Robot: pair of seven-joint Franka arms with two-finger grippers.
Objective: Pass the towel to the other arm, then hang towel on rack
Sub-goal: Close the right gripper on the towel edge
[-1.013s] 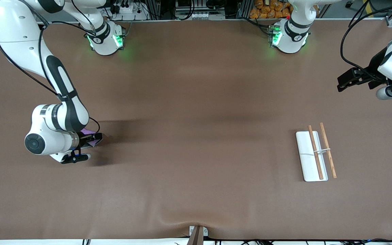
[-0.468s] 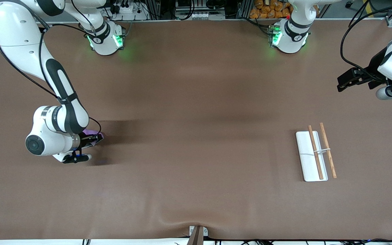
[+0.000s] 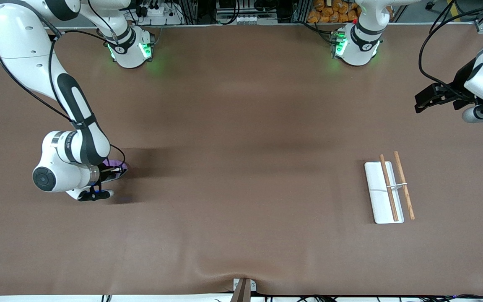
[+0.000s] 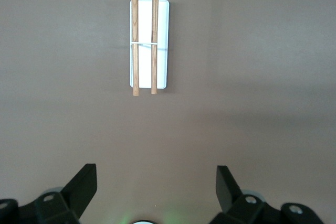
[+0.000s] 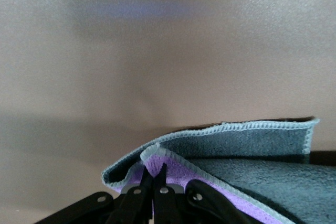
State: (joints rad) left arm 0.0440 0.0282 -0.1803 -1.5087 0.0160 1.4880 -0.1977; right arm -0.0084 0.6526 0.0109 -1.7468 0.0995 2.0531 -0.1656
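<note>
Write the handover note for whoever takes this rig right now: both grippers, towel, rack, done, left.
Right gripper: low at the table toward the right arm's end, shut on the towel, pinching a folded edge.
Left gripper: open, holding nothing, waiting in the air above its own end of the table.
Rack: on the table toward the left arm's end, both rods bare.
Done: towel gripped.
Left: lift it, pass it to the left gripper, hang it on the rack.

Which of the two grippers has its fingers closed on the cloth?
The right gripper, low at the right arm's end of the table, is shut on the towel. The left gripper waits open, holding nothing, above the table.
</note>
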